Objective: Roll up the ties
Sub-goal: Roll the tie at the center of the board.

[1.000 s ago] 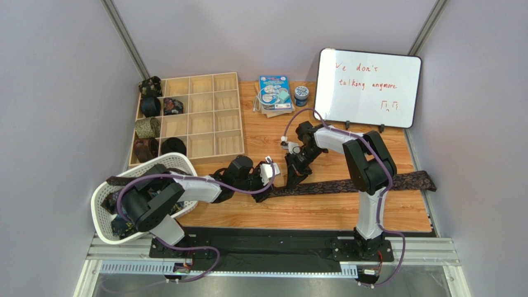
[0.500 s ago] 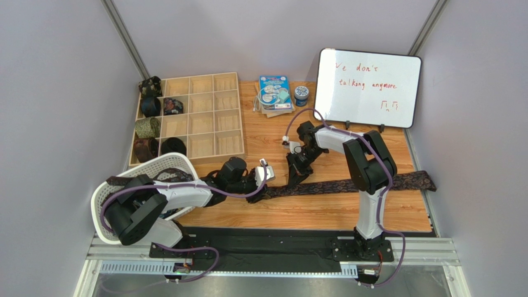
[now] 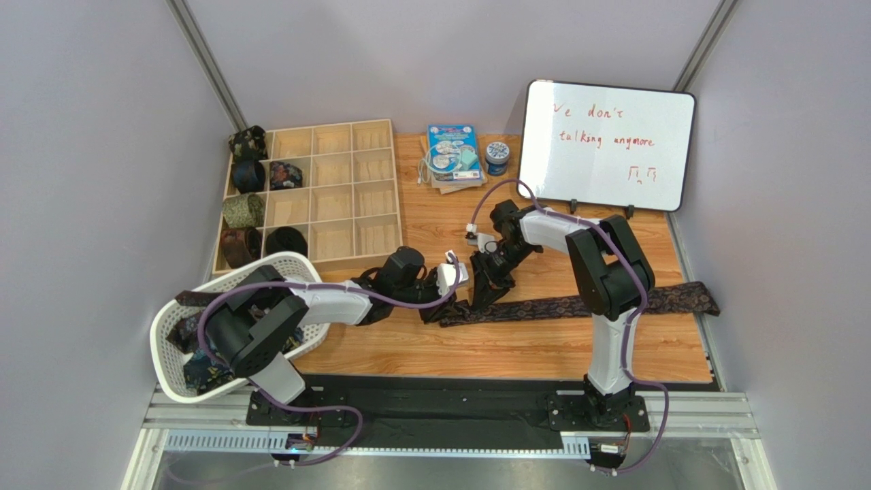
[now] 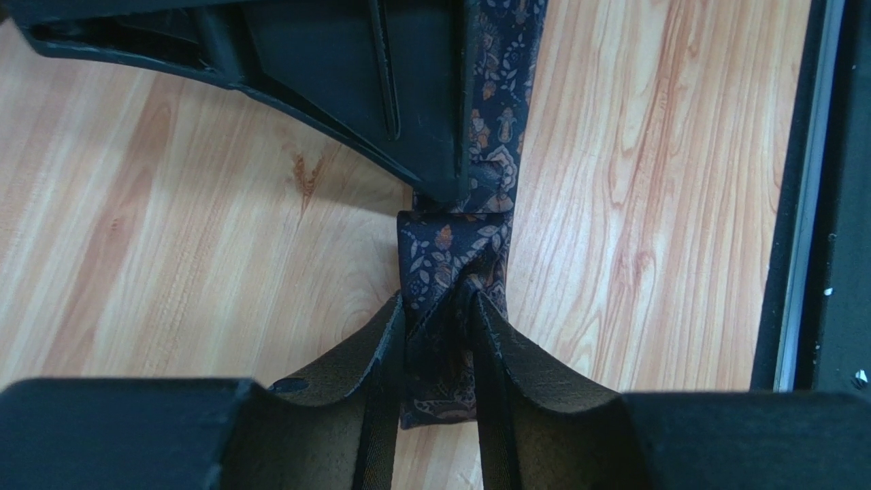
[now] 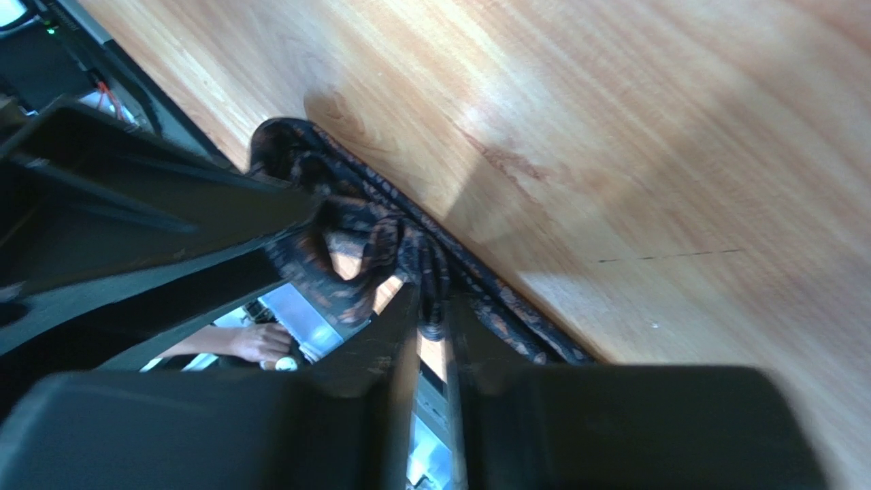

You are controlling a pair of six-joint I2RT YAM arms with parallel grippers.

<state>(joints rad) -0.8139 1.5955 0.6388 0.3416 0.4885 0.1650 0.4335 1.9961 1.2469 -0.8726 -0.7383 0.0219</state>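
Note:
A long dark navy tie [image 3: 593, 304] with an orange pattern lies across the wooden table, its wide end at the right edge. The narrow end is folded over. In the left wrist view my left gripper [image 4: 440, 301] is shut on that folded end of the tie [image 4: 499, 123]. It shows in the top view [image 3: 442, 306] just left of my right gripper [image 3: 478, 298]. In the right wrist view my right gripper [image 5: 434, 296] has only a thin slit between its fingers, with a bunched fold of the tie [image 5: 378, 237] caught at the tips.
A wooden compartment box [image 3: 337, 194] at the back left holds rolled ties [image 3: 243, 211] in its left column. A white mesh basket [image 3: 174, 337] with more fabric sits by the left arm. A whiteboard [image 3: 608, 143], a blue package [image 3: 453, 153] and a small jar [image 3: 497, 155] stand at the back.
My left gripper has closed on the tie's folded end. My right gripper stayed in place; its fingers eased apart slightly.

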